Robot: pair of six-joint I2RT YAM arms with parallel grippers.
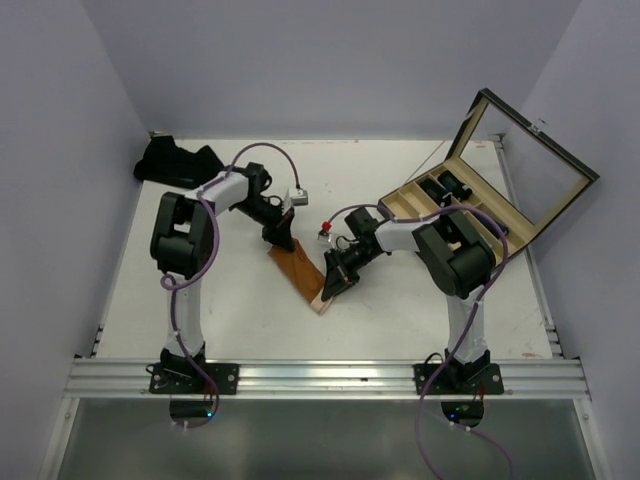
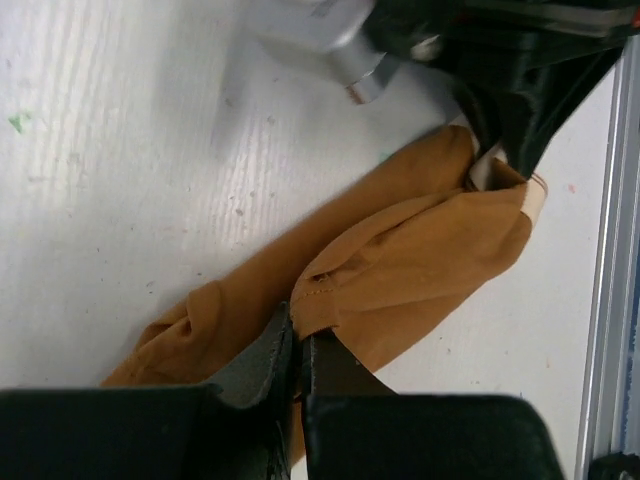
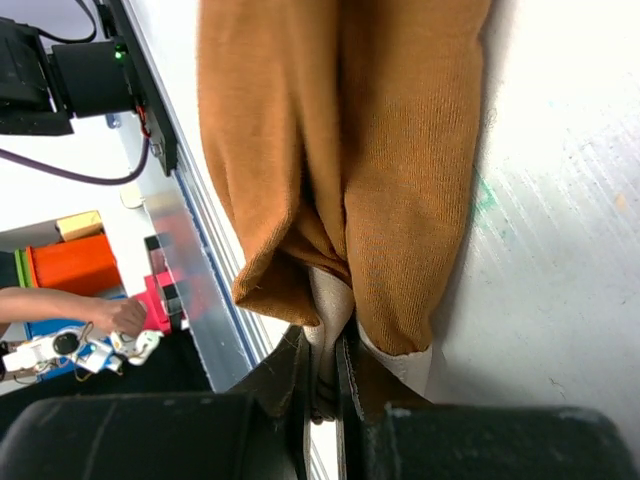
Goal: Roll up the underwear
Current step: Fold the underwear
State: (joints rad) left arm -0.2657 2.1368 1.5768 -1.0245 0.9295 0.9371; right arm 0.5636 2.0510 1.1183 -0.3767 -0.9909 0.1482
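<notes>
The rust-orange underwear (image 1: 300, 268) lies stretched on the white table between my two grippers. My left gripper (image 1: 283, 236) is shut on its far end; in the left wrist view the jaws (image 2: 298, 340) pinch a folded orange hem (image 2: 400, 260). My right gripper (image 1: 333, 282) is shut on the near end; in the right wrist view it (image 3: 327, 350) clamps the pale cream waistband, with the orange cloth (image 3: 330, 130) hanging folded lengthwise. A dark pile of underwear (image 1: 175, 160) lies at the table's far left corner.
A wooden compartment box (image 1: 455, 205) with its glass lid (image 1: 530, 165) raised stands at the right back, with dark rolled pieces inside. The metal rail (image 1: 320, 378) runs along the table's near edge.
</notes>
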